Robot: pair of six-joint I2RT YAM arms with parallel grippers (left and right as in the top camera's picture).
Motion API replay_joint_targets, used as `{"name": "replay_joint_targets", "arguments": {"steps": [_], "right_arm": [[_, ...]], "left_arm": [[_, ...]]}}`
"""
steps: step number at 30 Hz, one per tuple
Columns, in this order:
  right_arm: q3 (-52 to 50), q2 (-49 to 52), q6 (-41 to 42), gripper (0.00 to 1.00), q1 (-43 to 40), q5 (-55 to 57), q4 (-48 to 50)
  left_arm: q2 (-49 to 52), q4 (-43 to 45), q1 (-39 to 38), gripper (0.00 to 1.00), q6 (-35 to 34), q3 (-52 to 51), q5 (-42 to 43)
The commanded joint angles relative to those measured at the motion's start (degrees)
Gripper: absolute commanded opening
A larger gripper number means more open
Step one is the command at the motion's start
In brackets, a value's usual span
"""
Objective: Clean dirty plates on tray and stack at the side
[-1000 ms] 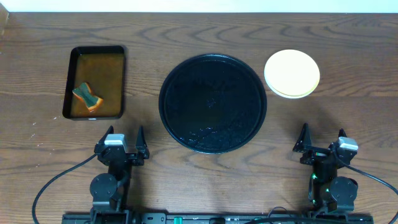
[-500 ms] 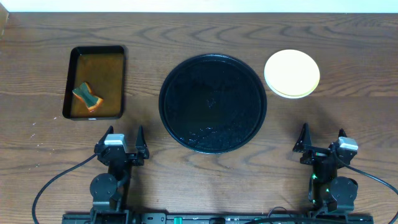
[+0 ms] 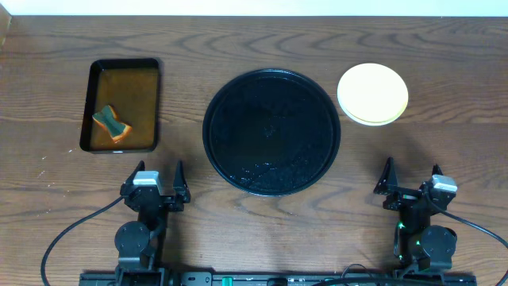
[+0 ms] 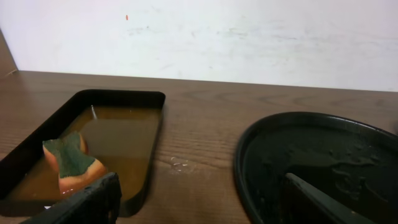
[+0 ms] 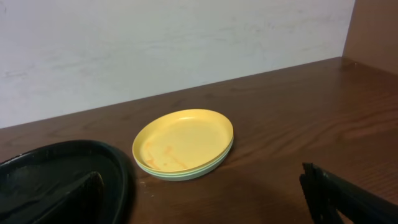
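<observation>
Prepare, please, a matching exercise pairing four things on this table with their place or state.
Things:
1 sponge
2 plates
3 round tray
4 left claw

Descriptions:
A black, in the middle of the table
B open, holding nothing
C lying in brown liquid
D stacked to the right of the round tray, yellow one on top

Pairs: 1-C, 2-D, 3-A, 4-B

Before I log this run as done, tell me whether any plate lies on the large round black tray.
No: the large round black tray is bare; the pale round plates sit stacked beside it.
</observation>
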Motion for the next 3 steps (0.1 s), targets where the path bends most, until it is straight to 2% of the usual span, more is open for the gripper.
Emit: {"name": "replay_joint_targets", "arguments": {"steps": [1, 3], "right_arm": [[-0.2, -0.3, -0.8, 0.99, -0.2, 0.6, -0.1], [-0.2, -0.3, -0.8, 0.99, -0.2, 0.6, -0.1]], "left_arm": [[-0.4, -2.3, -0.2, 0.82, 0.5, -0.8, 0.1], [-0.4, -2.3, -0.2, 0.82, 0.5, -0.8, 0.1]]}}
